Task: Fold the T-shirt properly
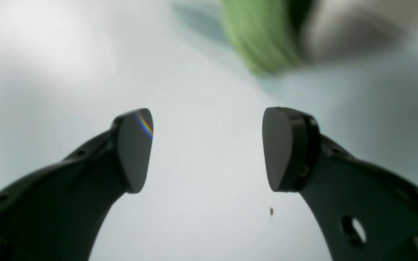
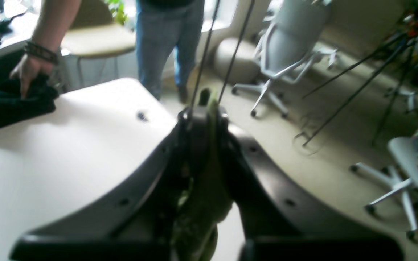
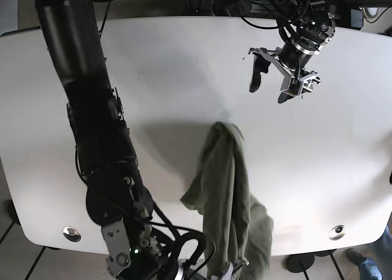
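Note:
An olive-green T-shirt [image 3: 228,194] hangs bunched in a long strip over the white table [image 3: 171,78], its far end resting near the table's middle. My right gripper [image 2: 205,108] is shut on a fold of the green T-shirt [image 2: 203,203], high above the table, out of the base view [image 3: 225,269]. My left gripper [image 3: 274,84] hovers open above the back right of the table, well clear of the shirt. In the left wrist view its fingers [image 1: 134,150] stand wide apart around bare table, with the shirt [image 1: 263,36] as a green blur ahead.
In the right wrist view a person's hand [image 2: 27,70] rests on a dark cloth [image 2: 11,103] at the table's far corner. Office chairs [image 2: 285,47] and tripod legs stand on the floor beyond. Metal grommets [image 3: 337,232] sit near the table's front corners.

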Controlling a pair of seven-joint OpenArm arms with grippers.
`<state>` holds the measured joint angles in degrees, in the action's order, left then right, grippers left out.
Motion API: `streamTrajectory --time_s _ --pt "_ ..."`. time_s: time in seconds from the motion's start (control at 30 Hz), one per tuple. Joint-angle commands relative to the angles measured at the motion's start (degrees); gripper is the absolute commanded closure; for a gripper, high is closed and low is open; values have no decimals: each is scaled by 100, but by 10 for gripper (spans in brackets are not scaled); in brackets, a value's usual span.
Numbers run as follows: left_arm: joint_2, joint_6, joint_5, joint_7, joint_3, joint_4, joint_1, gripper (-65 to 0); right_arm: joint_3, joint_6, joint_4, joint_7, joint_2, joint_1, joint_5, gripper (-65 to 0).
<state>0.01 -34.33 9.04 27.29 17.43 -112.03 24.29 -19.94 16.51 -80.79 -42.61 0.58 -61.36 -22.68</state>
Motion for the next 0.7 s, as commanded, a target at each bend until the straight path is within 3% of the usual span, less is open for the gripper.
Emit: streamTrajectory --time_s 0.03,0.4,0.6,0.67,0.7 --pt "-5 17 85 -166 -16 -90 -25 -428 144 -29 -110 37 8 -435 -5 -21" --pt "-23 70 32 -175 11 -63 -939 -428 258 -29 -338 2 -10 -690 -5 -21" --pt "-5 703 50 -228 -350 939 -1783 -428 249 -29 -321 2 26 -1042 39 -21" --pt "-5 712 50 -641 -517 1352 -1950 -428 249 -29 -233 2 26 -1077 39 -21" --pt "-5 712 41 -1151 -640 1677 -2021 -428 249 -29 -127 2 26 -1147 39 -21"
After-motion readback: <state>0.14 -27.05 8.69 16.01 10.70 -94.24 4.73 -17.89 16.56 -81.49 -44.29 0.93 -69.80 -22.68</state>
